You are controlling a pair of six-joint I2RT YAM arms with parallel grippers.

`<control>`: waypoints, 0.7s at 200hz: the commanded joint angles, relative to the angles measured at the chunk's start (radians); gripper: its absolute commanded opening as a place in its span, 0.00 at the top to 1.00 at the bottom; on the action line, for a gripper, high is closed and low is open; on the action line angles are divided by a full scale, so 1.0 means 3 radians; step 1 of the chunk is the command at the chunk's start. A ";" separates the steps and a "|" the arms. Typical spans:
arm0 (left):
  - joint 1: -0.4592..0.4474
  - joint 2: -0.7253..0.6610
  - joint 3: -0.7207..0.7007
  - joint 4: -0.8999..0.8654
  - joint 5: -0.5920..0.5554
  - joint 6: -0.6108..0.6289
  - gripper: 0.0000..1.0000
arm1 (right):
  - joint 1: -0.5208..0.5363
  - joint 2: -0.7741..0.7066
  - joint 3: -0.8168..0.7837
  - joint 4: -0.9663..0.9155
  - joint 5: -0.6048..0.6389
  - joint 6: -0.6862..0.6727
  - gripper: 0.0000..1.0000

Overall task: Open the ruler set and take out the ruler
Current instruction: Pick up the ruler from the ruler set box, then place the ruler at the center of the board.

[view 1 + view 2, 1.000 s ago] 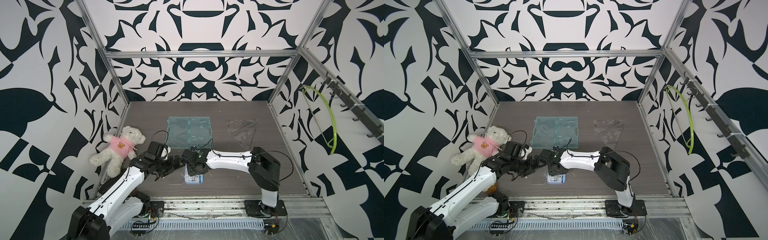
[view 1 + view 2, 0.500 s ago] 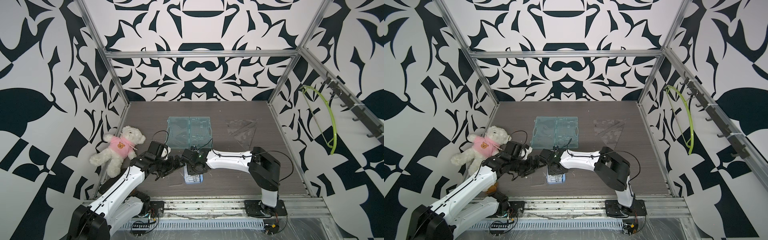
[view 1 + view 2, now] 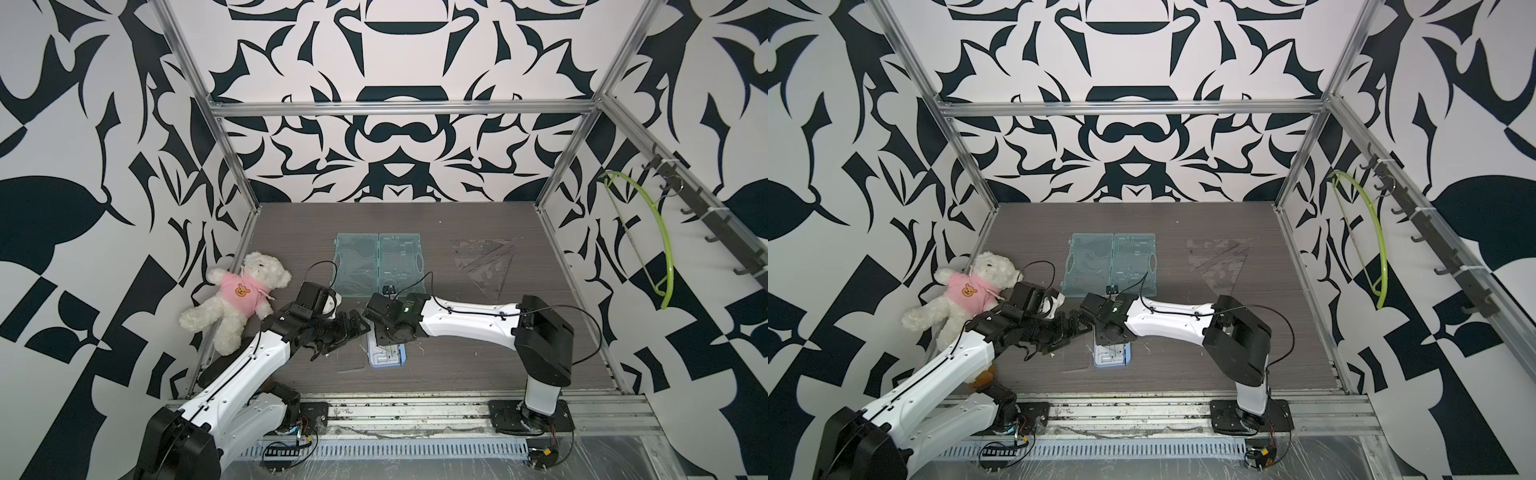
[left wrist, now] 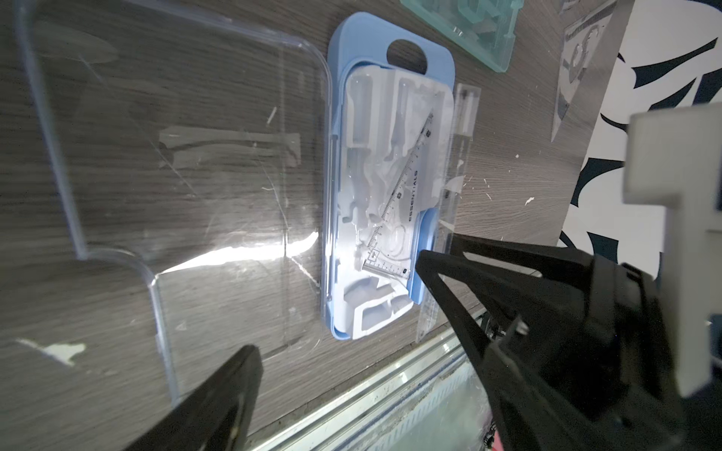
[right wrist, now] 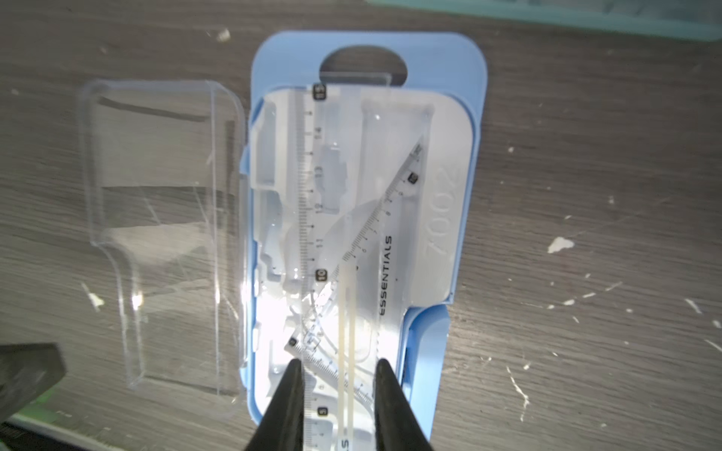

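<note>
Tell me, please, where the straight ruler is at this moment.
In the right wrist view, the straight ruler is pinched by the right gripper over the open blue case, whose clear lid lies beside it.

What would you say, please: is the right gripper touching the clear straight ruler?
Touching. The right wrist view shows the right gripper with its fingertips pressed against both long edges of the clear ruler, with no gap on either side.

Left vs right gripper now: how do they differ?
Left gripper is wide open and holds nothing; right gripper is shut across the clear ruler. Left gripper sits beside the blue case, by its clear lid; right gripper is over the case. Both hang low over the table.
</note>
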 commanded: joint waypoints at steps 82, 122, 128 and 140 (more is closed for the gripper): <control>-0.0569 0.0220 0.0733 -0.0033 -0.0683 0.0525 0.01 | -0.1349 -0.1302 -0.1102 0.0077 -0.0196 -0.0336 0.76; -0.1062 0.0642 0.1018 0.0131 -0.0875 0.0666 0.01 | -0.2256 -0.1668 -0.1408 -0.0087 -0.0338 -0.0783 0.76; -0.1150 0.0710 0.1063 0.0162 -0.0928 0.0705 0.01 | -0.2391 -0.1688 -0.1430 -0.0122 -0.0356 -0.0865 0.76; -0.1324 0.0853 0.1201 0.0197 -0.0993 0.0780 0.01 | -0.2690 -0.1718 -0.1464 -0.0197 -0.0365 -0.1023 0.76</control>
